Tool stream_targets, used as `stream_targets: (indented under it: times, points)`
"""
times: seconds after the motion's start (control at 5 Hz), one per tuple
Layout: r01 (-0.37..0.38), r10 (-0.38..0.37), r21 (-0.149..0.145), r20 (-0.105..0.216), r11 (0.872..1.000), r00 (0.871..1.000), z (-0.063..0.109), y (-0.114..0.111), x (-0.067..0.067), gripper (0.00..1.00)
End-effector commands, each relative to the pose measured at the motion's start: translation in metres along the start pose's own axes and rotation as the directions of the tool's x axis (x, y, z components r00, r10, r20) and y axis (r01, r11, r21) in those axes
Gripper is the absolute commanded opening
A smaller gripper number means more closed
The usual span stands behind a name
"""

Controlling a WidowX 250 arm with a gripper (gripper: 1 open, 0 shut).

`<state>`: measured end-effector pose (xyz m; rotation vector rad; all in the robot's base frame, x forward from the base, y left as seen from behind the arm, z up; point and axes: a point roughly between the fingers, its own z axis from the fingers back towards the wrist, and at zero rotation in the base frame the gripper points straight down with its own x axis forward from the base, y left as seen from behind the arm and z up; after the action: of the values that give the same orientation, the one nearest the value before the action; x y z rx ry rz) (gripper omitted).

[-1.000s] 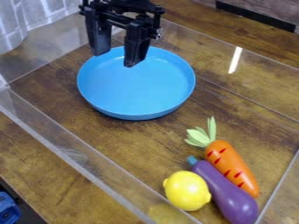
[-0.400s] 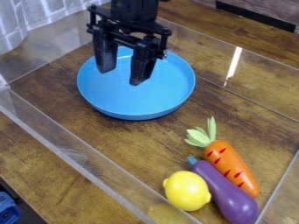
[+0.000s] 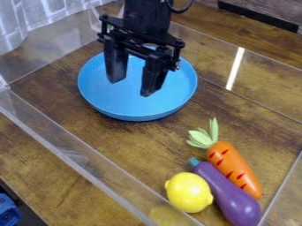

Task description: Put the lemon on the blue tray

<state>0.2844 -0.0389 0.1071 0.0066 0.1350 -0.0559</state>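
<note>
The wooden desk [image 3: 112,150] ran beneath everything, with a clear plastic wall [image 3: 77,146] along its left side and a bright streak of light near its far right. The gripper [image 3: 132,88] hung over the blue tray [image 3: 139,104], fingers apart. The lemon [image 3: 189,192] lay at the desk's near edge, right of center, beside the eggplant [image 3: 229,196], with the carrot [image 3: 227,159] just beyond.

Brown wooden table [image 3: 112,163] with lemon [image 3: 189,192], eggplant [image 3: 228,194], carrot [image 3: 231,165], blue tray [image 3: 138,99]
</note>
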Motion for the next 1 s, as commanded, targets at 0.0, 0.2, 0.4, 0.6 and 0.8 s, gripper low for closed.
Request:
stream_targets:
  times: [0.0, 0.2, 0.4, 0.6, 0.8]
  points:
    - [0.025, -0.025, -0.001, 0.014, 1.0, 1.0, 0.003, -0.013, -0.001, 1.0]
    - [0.042, -0.042, 0.002, 0.012, 0.999, 0.999, 0.003, -0.023, -0.003, 1.0]
    - [0.052, -0.052, 0.002, 0.011, 0.999, 0.999, 0.002, -0.033, -0.007, 1.0]
    - [0.095, -0.095, 0.014, 0.022, 0.995, 0.995, 0.003, -0.049, -0.013, 1.0]
    - [0.128, -0.129, 0.022, 0.023, 0.991, 0.991, 0.0, -0.058, -0.016, 1.0]
